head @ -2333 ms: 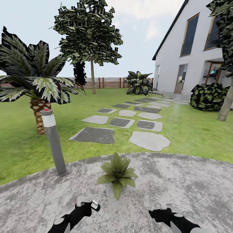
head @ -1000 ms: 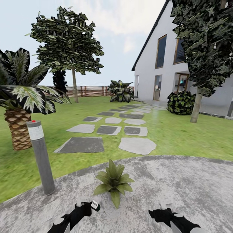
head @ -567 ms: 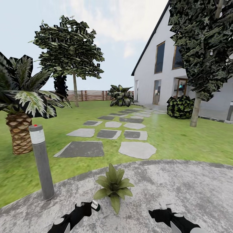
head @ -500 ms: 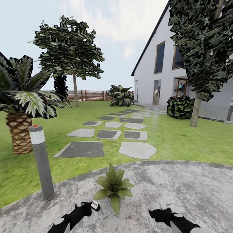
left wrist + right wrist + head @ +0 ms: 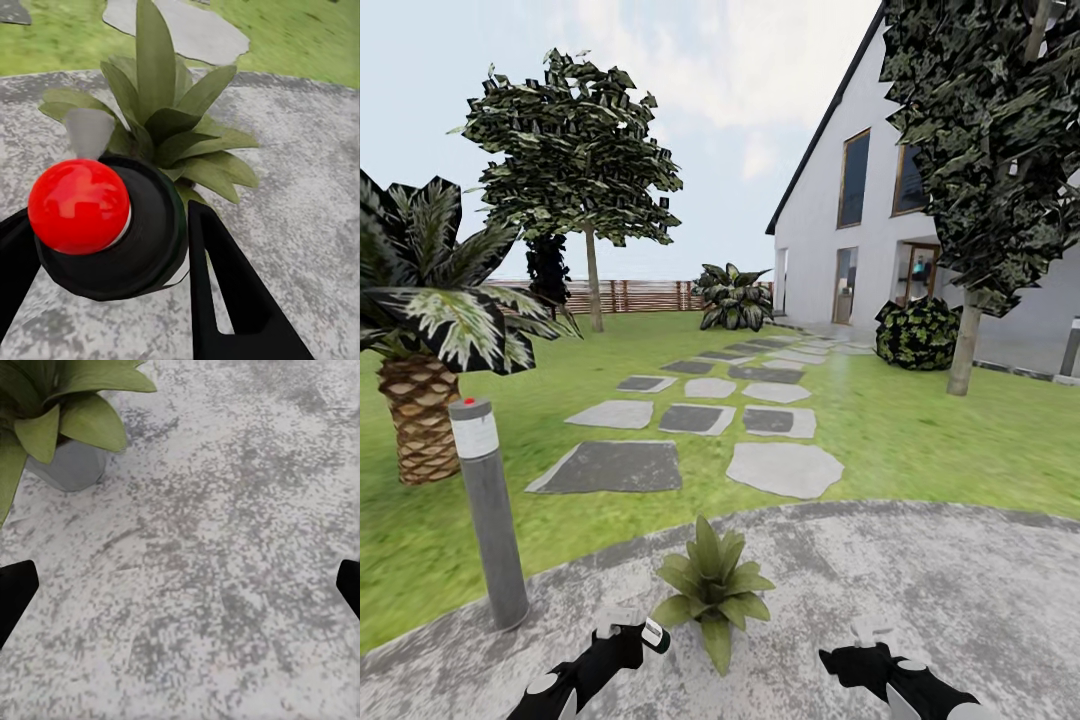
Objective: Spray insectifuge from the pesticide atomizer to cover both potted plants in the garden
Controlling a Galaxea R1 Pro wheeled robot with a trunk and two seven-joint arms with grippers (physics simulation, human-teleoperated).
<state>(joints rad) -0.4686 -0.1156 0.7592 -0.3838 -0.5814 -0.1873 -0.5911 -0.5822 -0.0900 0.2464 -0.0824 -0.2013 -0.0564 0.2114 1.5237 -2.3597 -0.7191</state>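
We stand on a round grey stone patio (image 5: 920, 590) edged by lawn (image 5: 920, 440). Stepping stones (image 5: 780, 468) lead toward a white house (image 5: 830, 250) with tall windows. A grey lamp post (image 5: 490, 520), a palm (image 5: 430, 320) and a slatted wooden fence (image 5: 640, 295) lie under pale, cloudy sky.

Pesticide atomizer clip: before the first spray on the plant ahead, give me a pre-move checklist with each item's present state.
1. Pesticide atomizer held in the left gripper: ok, the jaws sit on either side of the bottle.
2. Red top unobstructed: ok, it faces the left wrist camera in full.
3. Potted plant close ahead of the bottle: ok, it stands on the stone patio just past the left gripper.
4. Nozzle aimed at the leaves: cannot tell, no nozzle opening shows.
5. Right gripper out of the way: ok, open and empty over bare patio.
6. Lamp post clear of the left arm: ok, well off to the side.
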